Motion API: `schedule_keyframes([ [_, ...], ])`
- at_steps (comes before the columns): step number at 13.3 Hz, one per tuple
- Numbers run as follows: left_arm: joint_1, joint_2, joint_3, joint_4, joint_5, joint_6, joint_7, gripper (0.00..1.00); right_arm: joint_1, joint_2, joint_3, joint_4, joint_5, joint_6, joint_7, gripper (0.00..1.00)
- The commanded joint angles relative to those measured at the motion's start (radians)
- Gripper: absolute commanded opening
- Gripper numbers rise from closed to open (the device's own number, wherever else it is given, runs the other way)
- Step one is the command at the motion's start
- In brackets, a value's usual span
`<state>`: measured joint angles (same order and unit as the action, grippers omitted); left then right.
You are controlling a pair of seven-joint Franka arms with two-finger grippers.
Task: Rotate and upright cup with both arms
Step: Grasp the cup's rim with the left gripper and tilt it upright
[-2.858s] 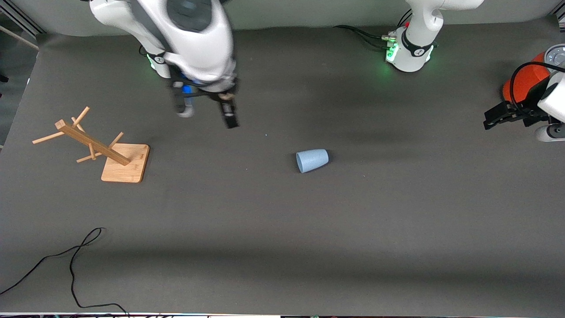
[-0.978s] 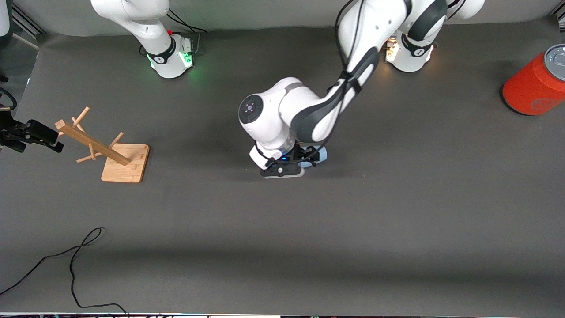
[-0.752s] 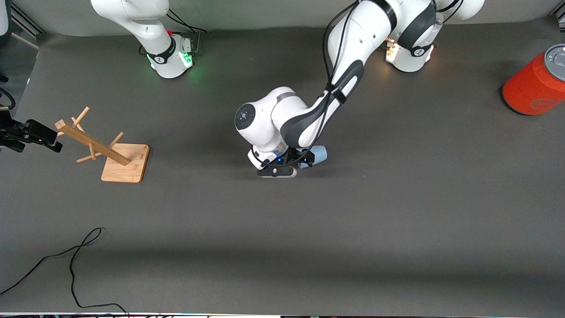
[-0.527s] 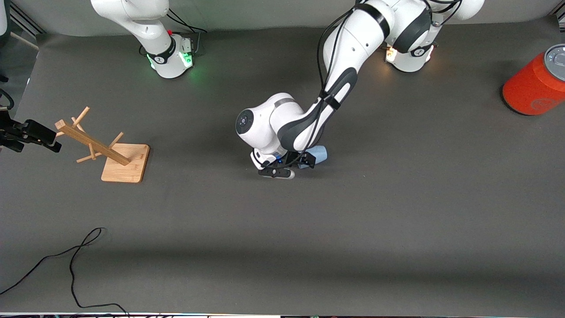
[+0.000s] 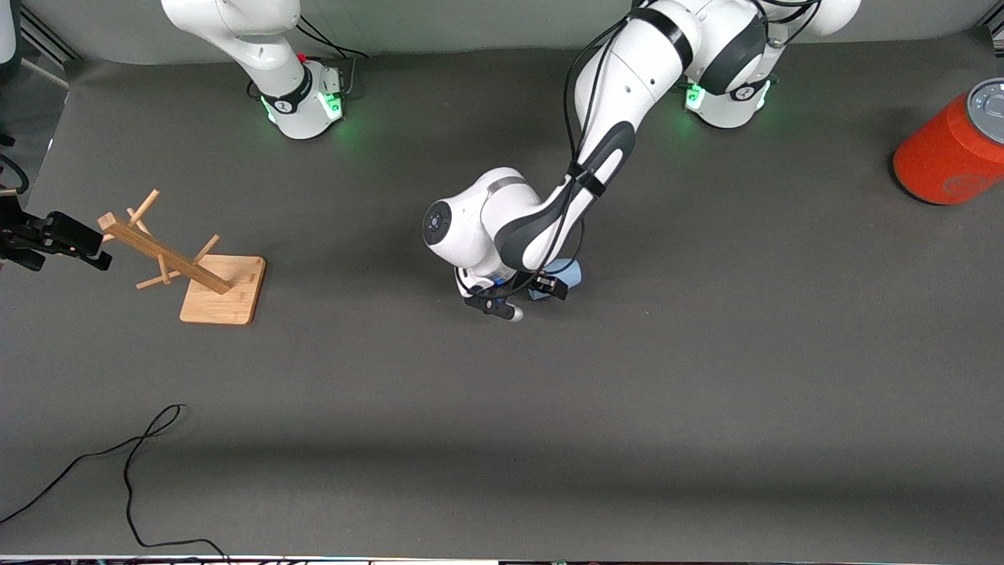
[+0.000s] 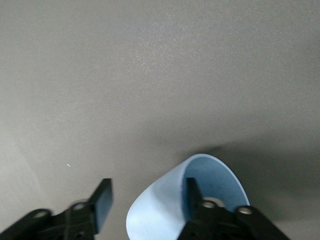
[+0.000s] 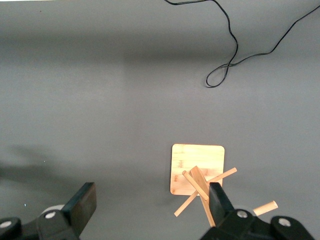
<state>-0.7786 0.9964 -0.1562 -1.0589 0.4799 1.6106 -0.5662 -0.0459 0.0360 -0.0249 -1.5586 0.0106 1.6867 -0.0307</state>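
1. I have the left gripper low at mid-table, its two black fingers spread, one inside the mouth of the cup and one outside its wall; I can't see that they pinch it.
2. One cup: light blue, smooth, tapered plastic. From the front view my left arm covers most of it, so I can't make out how far it tilts.
3. The right gripper waits, wide open, above the right arm's end of the table, over one wooden rack with slanted pegs on a square base.
4. One orange-red cylinder with a grey lid stands at the left arm's end, cut off by the frame.
5. One thin black cable loops on the matte grey table, nearest the front camera.
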Motion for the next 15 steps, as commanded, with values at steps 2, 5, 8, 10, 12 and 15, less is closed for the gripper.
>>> schedule_keyframes([
  [2,-0.007,-0.016,0.007,-0.006,0.017,-0.018,0.052,0.00,0.001,-0.019,-0.004,-0.021,0.008,0.007,-0.023,1.00],
  [5,0.001,-0.041,0.009,-0.001,0.016,-0.065,0.110,0.00,0.000,-0.019,-0.004,-0.021,0.008,-0.004,-0.008,1.00],
  [8,0.050,-0.107,0.000,0.065,-0.004,-0.212,0.111,0.00,0.001,-0.015,-0.004,-0.018,0.008,-0.010,-0.009,1.00],
  [10,0.105,-0.209,0.006,0.108,-0.082,-0.285,-0.025,0.00,0.001,-0.015,-0.004,-0.017,0.008,-0.010,-0.009,1.00],
  [12,0.203,-0.318,0.000,0.094,-0.197,-0.267,-0.128,0.00,0.001,-0.013,-0.004,-0.017,0.009,-0.007,-0.008,1.00],
  [15,0.257,-0.439,0.006,-0.020,-0.276,-0.128,-0.308,0.00,0.001,-0.013,-0.003,-0.018,0.008,-0.009,-0.011,1.00],
])
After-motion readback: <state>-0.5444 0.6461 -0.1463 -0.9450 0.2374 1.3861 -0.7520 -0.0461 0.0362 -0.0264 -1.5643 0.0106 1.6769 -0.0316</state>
